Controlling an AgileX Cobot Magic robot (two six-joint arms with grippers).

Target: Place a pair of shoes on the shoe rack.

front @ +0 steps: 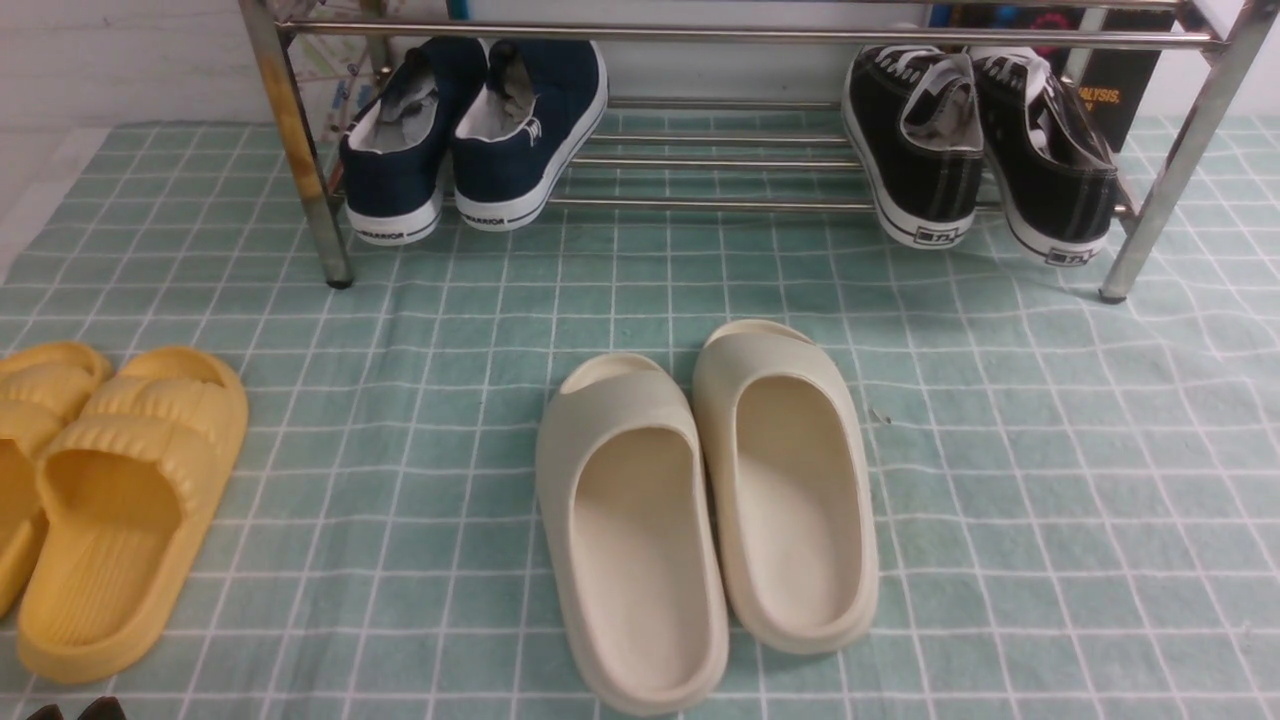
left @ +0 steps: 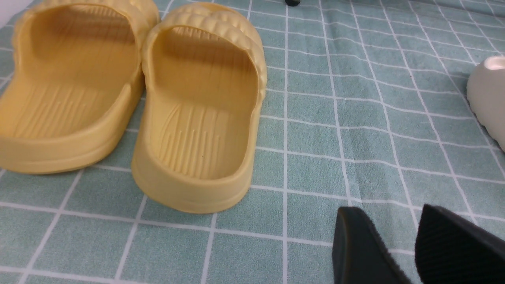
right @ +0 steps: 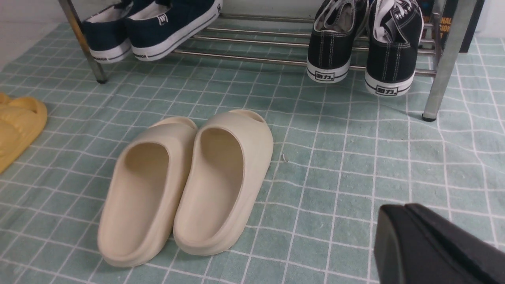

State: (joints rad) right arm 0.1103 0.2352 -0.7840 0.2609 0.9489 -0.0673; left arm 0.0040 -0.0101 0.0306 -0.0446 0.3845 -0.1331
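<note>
The two black canvas sneakers (front: 925,150) with white soles sit side by side on the right end of the chrome shoe rack's (front: 700,35) lower rails, heels toward me and hanging over the front rail. They also show in the right wrist view (right: 331,43), with the rack (right: 244,59). My left gripper (left: 398,236) is open and empty, low over the cloth beside the yellow slides; its tips barely show in the front view (front: 75,710). My right gripper (right: 402,211) is shut and empty, over the cloth well in front of the rack's right leg.
Navy sneakers (front: 480,130) sit on the rack's left end by the rust-stained leg (front: 295,140). Cream slides (front: 700,500) lie mid-cloth and yellow slides (front: 110,490) at the left. A green checked cloth (front: 1050,480) covers the floor.
</note>
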